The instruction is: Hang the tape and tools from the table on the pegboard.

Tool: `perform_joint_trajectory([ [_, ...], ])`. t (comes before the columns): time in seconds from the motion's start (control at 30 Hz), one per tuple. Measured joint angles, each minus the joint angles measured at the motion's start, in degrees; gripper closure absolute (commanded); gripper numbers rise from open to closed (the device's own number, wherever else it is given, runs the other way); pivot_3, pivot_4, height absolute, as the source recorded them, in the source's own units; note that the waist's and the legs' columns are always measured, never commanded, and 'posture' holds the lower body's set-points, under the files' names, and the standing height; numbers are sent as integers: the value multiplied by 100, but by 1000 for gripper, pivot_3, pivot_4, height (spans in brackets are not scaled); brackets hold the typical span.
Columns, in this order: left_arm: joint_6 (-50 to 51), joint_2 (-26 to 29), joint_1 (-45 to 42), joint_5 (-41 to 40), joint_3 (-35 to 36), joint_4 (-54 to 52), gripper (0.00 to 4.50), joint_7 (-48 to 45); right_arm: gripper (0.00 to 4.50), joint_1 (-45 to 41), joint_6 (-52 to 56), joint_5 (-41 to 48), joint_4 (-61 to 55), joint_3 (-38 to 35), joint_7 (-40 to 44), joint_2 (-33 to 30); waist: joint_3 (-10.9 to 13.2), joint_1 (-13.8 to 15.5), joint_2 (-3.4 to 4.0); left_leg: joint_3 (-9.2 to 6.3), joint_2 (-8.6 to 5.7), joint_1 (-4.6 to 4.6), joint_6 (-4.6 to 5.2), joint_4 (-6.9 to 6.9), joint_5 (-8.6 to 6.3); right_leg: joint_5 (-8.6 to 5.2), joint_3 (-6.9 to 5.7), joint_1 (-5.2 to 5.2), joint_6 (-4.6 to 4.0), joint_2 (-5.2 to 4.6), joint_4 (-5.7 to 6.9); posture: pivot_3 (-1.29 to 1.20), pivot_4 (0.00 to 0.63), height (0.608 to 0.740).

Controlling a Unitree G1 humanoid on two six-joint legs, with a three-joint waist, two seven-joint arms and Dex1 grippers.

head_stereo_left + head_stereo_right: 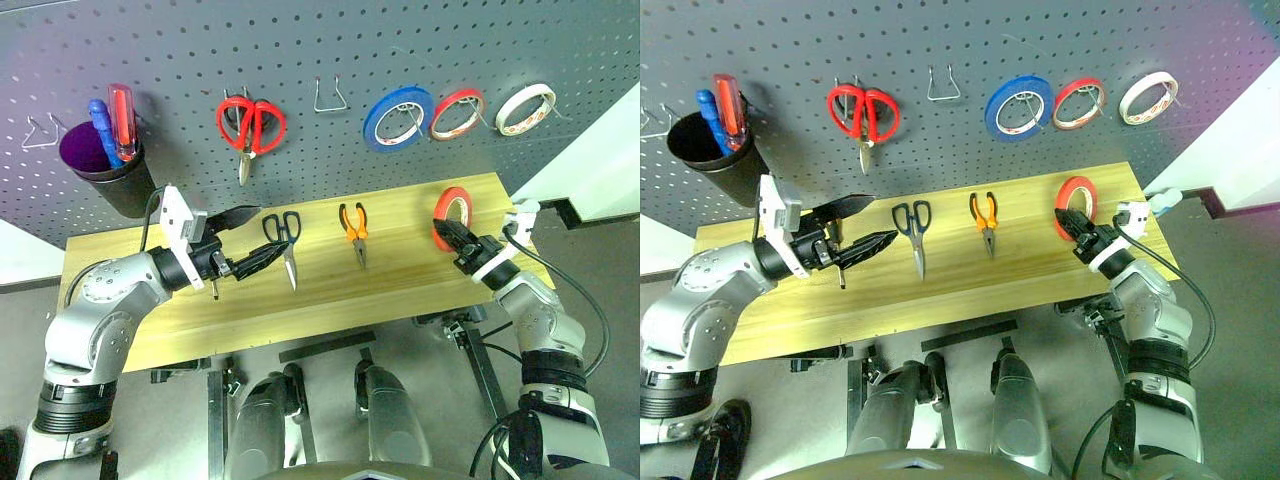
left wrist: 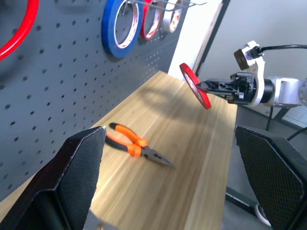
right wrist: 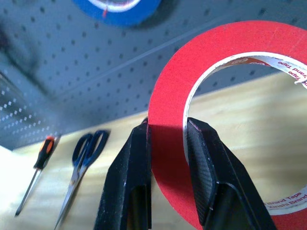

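Observation:
My right gripper point(image 1: 455, 236) is shut on the rim of the wide orange-red tape point(image 1: 452, 212) and holds it on edge above the right end of the table point(image 1: 400, 285). In the right wrist view both fingers pinch the tape point(image 3: 216, 62) wall. My left gripper point(image 1: 884, 217) hovers open over the table's left part, just left of the dark-handled scissors point(image 1: 289, 250). The orange-handled pliers point(image 1: 353, 228) lie at mid-table. The slim screwdriver point(image 3: 41, 158) lies under my left gripper. Behind the table stands the pegboard point(image 1: 300, 50).
On the pegboard hang red-handled scissors point(image 1: 250, 125), a blue roll point(image 1: 398, 118), a smaller red roll point(image 1: 457, 113) and a white roll point(image 1: 525, 108). A bare wire hook point(image 1: 330, 97) sits between them. A black cup point(image 1: 118, 178) holds blue and red screwdrivers.

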Motion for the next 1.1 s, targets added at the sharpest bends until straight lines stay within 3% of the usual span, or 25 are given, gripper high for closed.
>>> perform_joint_trajectory([
  [0.63,-104,-170,-431,119,-190,389,0,-263,3802,-48,-589,331,-580,-413,-201,-75,-191,-317,-6,0,9,20,13,79,7,5,13,12,-3,-4,92,-309,155,740],
  [1.1,-101,-193,-423,122,-196,245,0,-126,3802,-947,-964,45,-174,274,-91,-20,-285,-439,2,8,9,41,15,83,10,6,29,23,-3,-2,103,-254,143,740],
])
